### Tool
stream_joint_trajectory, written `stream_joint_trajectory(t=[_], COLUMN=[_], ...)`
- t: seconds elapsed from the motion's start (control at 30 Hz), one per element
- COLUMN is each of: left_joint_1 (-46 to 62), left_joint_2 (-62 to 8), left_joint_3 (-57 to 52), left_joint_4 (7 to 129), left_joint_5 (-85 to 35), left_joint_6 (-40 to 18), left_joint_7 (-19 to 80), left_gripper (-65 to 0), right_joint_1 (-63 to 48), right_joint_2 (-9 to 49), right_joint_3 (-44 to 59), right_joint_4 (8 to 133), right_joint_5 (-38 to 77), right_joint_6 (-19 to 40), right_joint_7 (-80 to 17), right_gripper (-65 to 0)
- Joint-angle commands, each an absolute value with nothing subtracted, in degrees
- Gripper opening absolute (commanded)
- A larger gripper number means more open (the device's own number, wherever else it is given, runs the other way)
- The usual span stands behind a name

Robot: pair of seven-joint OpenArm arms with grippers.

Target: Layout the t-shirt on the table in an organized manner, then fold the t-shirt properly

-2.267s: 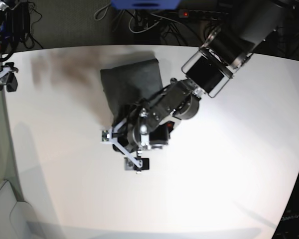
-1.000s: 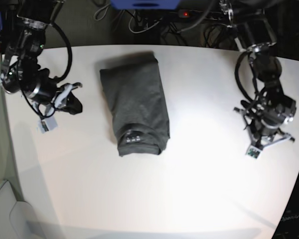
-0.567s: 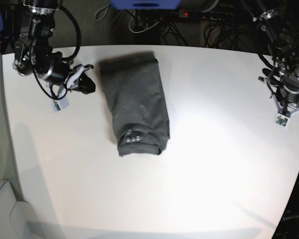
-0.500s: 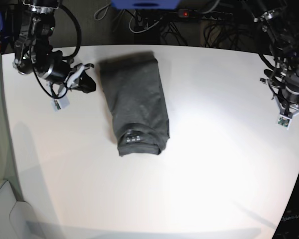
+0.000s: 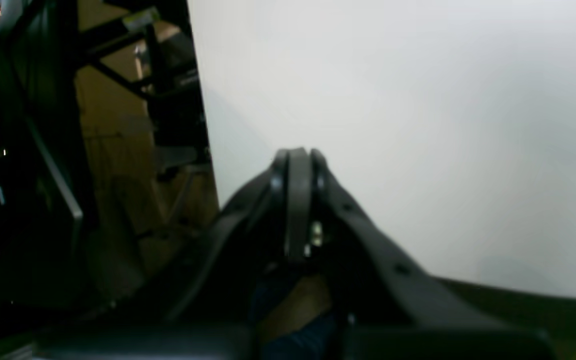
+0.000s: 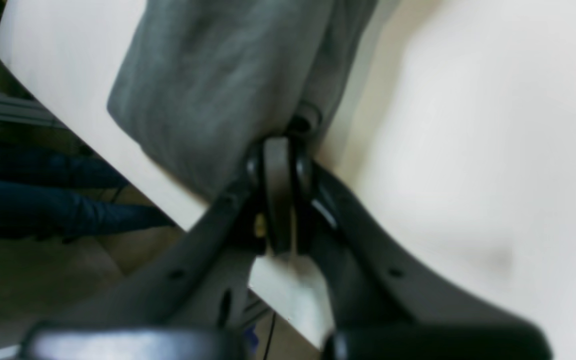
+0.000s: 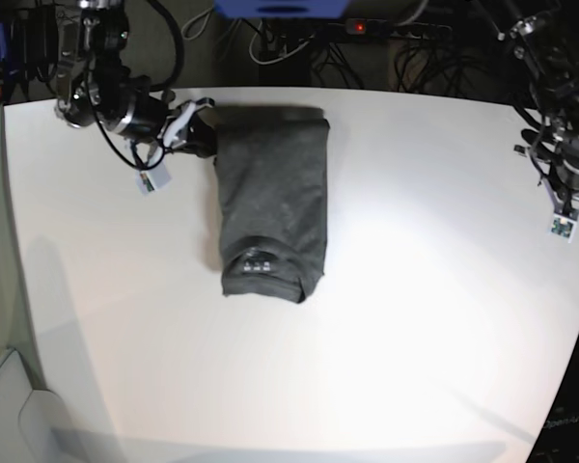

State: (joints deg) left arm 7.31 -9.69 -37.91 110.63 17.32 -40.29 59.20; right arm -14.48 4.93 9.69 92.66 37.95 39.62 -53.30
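The white surface (image 7: 415,318) filled most of what I saw, its near corners cut off. The t-shirt (image 7: 270,207) lay folded into a long strip near the far edge, the collar end toward the middle. My right fingers (image 7: 198,130) were pressed together at the shirt's far left corner; blur hid whether cloth was pinched. My left fingers (image 7: 565,207) were closed on nothing over bare surface by the right edge, well apart from the shirt.
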Motion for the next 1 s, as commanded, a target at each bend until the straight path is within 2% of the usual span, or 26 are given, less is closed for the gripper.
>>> stream_joint_trajectory(t=[0.0, 0.2, 0.3, 0.5, 0.6, 0.7, 0.8, 0.97], left_joint_1=[6.73, 9.63, 11.82, 19.38, 24.31, 27.74, 32.22, 37.05], left_joint_2=[-10.51, -10.42, -9.45, -1.71, 2.24, 5.14, 5.85, 5.67], left_joint_3=[-38.2, -38.11, -38.02, -39.25, -38.9, -38.64, -33.45, -26.77], left_joint_4=[111.52, 112.04, 112.4, 115.3, 115.3, 115.03, 113.71, 102.64], left_joint_5=[17.45, 17.36, 17.36, 17.45, 17.45, 17.36, 17.45, 17.89], left_joint_6=[-40.0, -40.0, -40.0, -40.0, -40.0, -40.0, -40.0, -40.0], left_joint_7=[58.51, 58.68, 58.68, 58.68, 58.07, 58.07, 56.4, 46.29], left_gripper=[-64.8, -64.8, -64.8, -64.8, -64.8, -64.8, -64.8, -64.8], right_joint_1=[-14.29, -16.57, -19.82, -33.01, -40.04, -45.93, -50.68, -51.03], right_joint_2=[5.32, 6.55, 6.9, 9.45, 9.71, 9.71, 9.63, 9.63], right_joint_3=[9.8, 10.33, 10.33, 10.42, 13.49, 16.13, 17.63, 17.19], right_joint_4=[93.67, 95.78, 99.21, 110.73, 112.4, 112.13, 110.02, 96.04], right_joint_5=[39.34, 39.25, 39.08, 36.26, 35.12, 35.03, 35.03, 34.95], right_joint_6=[40.0, 40.0, 40.0, 40.0, 40.0, 40.0, 40.0, 40.0], right_joint_7=[-52.09, -51.74, -47.69, -37.49, -33.1, -30.64, -27.91, -24.13], right_gripper=[-64.9, -65.0, -65.0, -65.0, -65.0, -65.0, -65.0, -65.0])
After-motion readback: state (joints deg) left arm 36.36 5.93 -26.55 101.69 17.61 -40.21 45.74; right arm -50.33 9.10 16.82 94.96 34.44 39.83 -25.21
